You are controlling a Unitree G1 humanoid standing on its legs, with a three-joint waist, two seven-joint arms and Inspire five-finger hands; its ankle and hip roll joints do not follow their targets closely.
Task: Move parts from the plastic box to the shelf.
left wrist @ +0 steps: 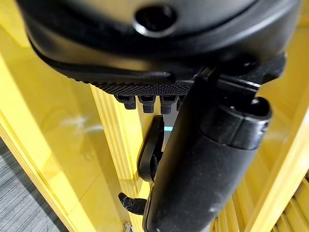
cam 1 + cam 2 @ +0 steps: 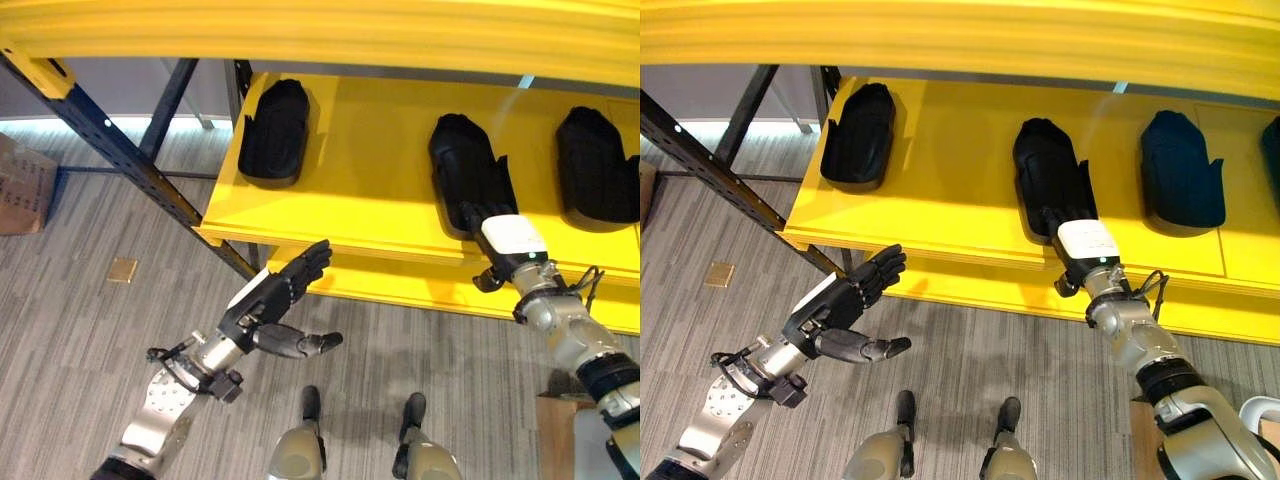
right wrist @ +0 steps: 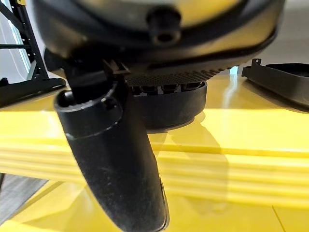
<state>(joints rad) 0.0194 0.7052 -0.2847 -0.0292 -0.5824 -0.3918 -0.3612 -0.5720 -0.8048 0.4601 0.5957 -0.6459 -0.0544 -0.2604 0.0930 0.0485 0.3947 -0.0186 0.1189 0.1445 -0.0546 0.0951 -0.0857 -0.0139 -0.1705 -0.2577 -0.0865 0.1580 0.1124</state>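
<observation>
A: Your right hand (image 2: 1072, 232) sits on the near end of the middle black part (image 2: 1048, 170) on the yellow shelf (image 2: 940, 190); I can't tell whether its fingers grip.

B: Pull back carelessly and you could drag it off the edge. Your left hand (image 2: 845, 300) hangs spread, empty, below.

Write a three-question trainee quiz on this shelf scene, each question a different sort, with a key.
1. True or false: the left hand holds a black part.
2. Which hand is at the middle part on the yellow shelf? A) left B) right
3. Fill in: the left eye view shows ___ black parts on the shelf.

Key
1. False: it is open, in front of the shelf edge.
2. B: the right hand meets the part's near end.
3. Three: left part, middle part, right part.
</observation>
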